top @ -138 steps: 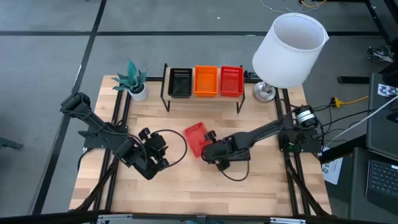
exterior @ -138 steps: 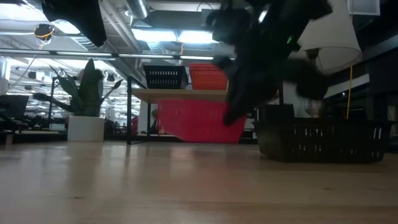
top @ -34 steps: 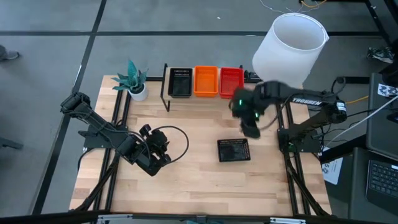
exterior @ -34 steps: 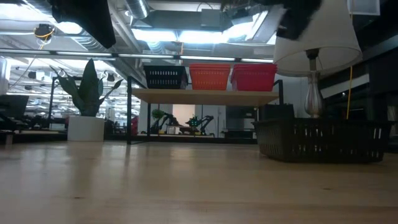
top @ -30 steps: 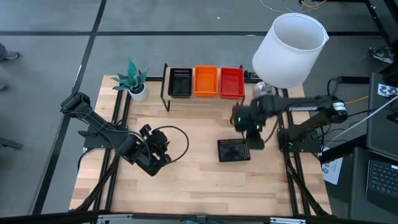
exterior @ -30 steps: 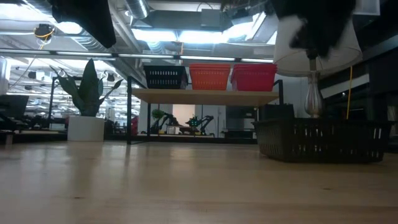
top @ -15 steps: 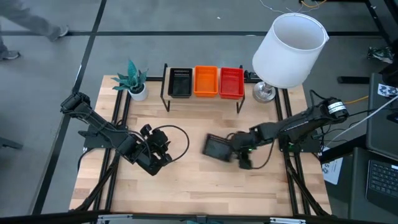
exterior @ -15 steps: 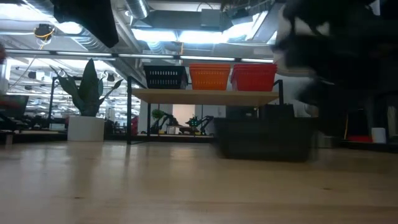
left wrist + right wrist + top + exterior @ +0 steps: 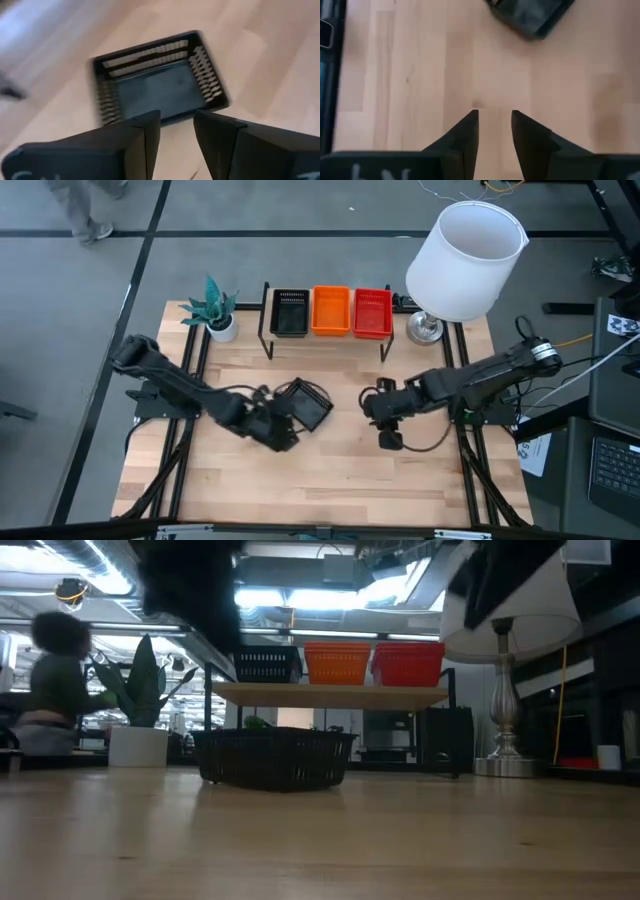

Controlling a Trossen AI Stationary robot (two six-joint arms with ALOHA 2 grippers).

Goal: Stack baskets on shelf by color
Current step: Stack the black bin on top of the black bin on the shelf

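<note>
My left tool is right at the loose black basket, which sits mouth-up on the wooden surface mid-table, well short of the shelf. From my left wrist the basket lies just ahead of my fingers, its long axis running across my reach, its near long wall in line with the gap. The fingers stand parted with only a narrow gap, nothing between them.

My right tool waits off to the basket's other side, farther away, slightly parted and empty. So the left arm is my pick.

On the shelf I see black, orange and red baskets in a row. How many are nested in each I can't tell, and whether my fingertips touch the rim is blurred.
</note>
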